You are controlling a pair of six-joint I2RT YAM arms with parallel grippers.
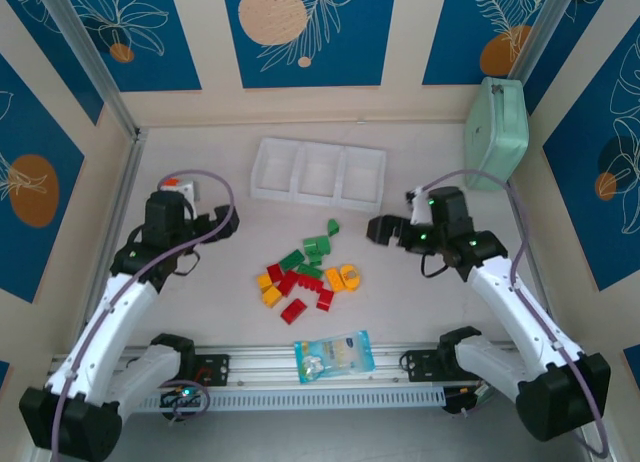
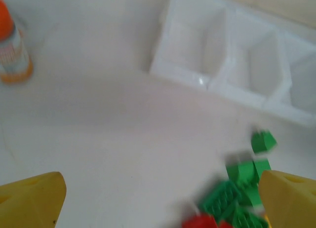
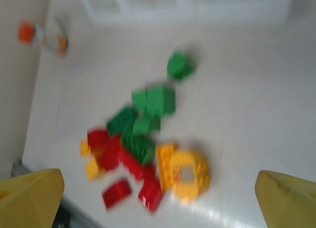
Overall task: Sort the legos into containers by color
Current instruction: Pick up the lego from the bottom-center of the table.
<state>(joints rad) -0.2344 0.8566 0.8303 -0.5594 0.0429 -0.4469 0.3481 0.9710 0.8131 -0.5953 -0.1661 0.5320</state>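
One table (image 1: 410, 307): carries all below.
Three containers (image 1: 299, 172): joined white row at 12 o'clock, nothing inside.
Right fingers (image 3: 32, 196): wide, unloaded; nearer arm for the greens.
Left fingers (image 2: 34, 198): wide, unloaded.
Legos (image 1: 305, 277): heap mid-table, long axis 1 to 7 o'clock, greens at the 1 o'clock end; 8 o'clock from right fingers, 4 o'clock from left.

We see a pale desk (image 1: 400, 307) enclosed by cream walls (image 1: 210, 42) carrying blue panels (image 1: 345, 47) printed with leaves and orange circles.
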